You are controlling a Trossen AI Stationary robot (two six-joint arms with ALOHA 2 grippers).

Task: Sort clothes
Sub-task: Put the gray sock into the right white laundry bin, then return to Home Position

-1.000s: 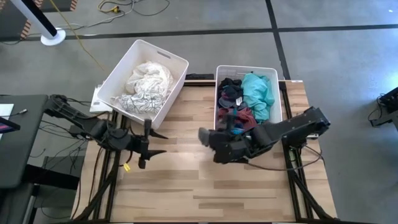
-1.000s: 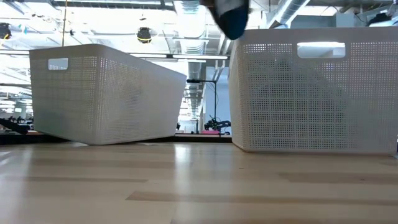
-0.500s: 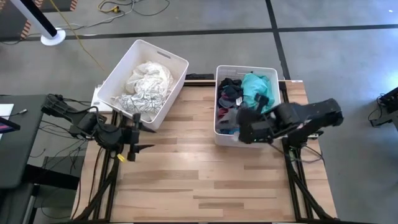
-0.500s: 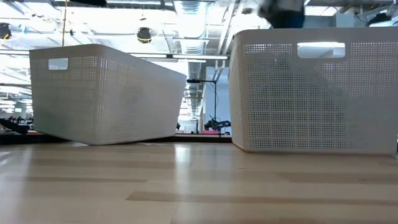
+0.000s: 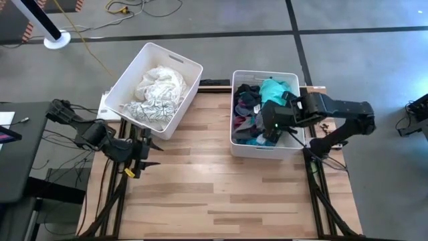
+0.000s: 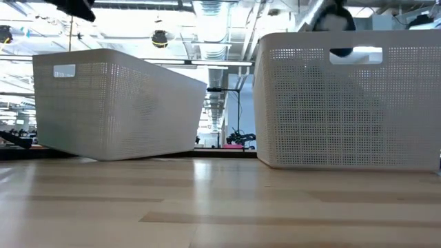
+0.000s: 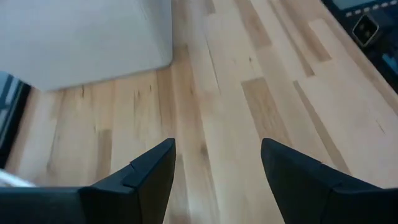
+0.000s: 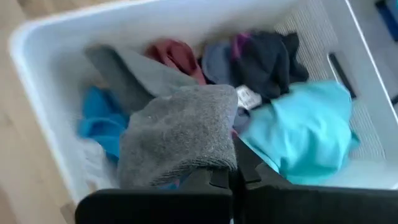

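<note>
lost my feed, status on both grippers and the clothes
Right gripper shut on grey garment, over the dark-clothes bin. Left gripper open, empty, over bare table. Nothing in the way.

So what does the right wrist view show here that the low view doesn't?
Only the right wrist view shows the right gripper's fingers shut on a grey garment over the bin's contents: a teal garment, dark and maroon pieces. Only the low view shows the second bin and bare tabletop from the side. Both show the white bin holding the dark clothes.
</note>
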